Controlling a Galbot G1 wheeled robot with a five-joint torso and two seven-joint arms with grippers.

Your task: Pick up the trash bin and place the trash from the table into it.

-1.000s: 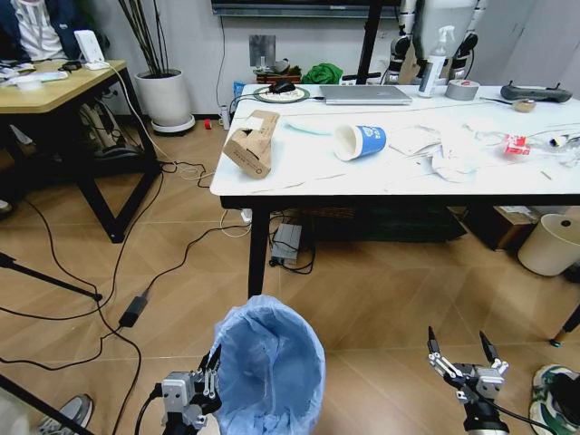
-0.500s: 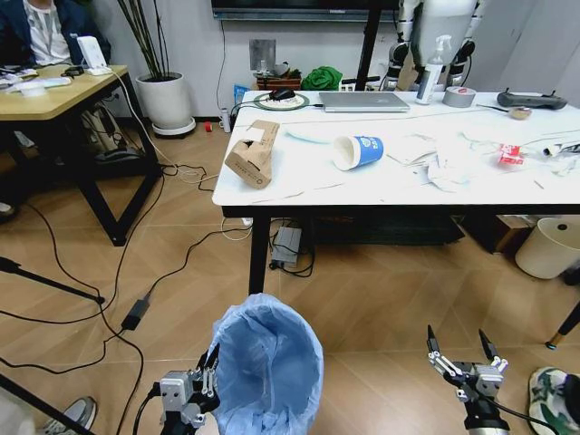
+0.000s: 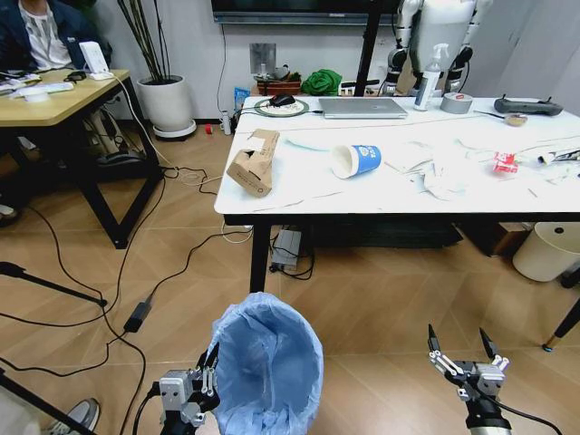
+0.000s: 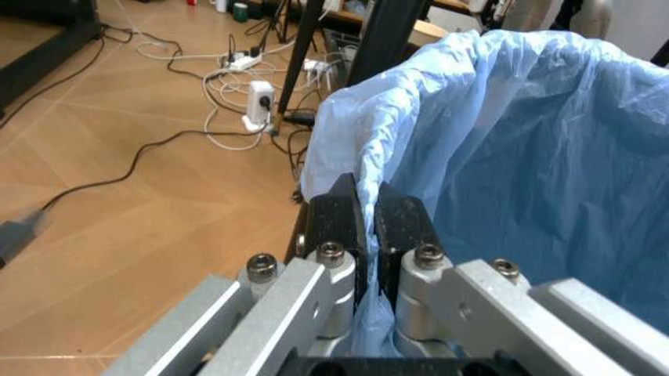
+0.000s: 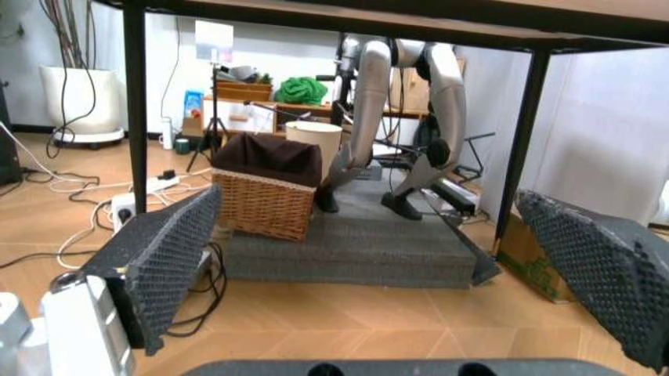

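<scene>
I have the trash bin [image 3: 268, 362] low in my head view, at about 6 o'clock, its light-blue bag open toward me. My left gripper [image 3: 210, 373] sits at the bin's 9 o'clock rim, and in the left wrist view its fingers [image 4: 337, 221] are pressed together on the bag's edge [image 4: 368, 168], pinching the plastic at the rim. My right gripper [image 3: 462, 349] hangs at about 3 o'clock from the bin, well apart from it, its fingers spread wide with nothing between them; the right wrist view shows the two dark pads [image 5: 162, 262] far apart, looking under the table.

The table [image 3: 381, 198] lies at 12 to 1 o'clock beyond the bin. On it I see the cardboard box [image 3: 254, 161] near the left corner, the paper cup [image 3: 355, 160] lying on its side at mid-table, and crumpled tissues [image 3: 444, 179] to the cup's 3 o'clock. A laptop [image 3: 364, 107] lies along the far edge.
</scene>
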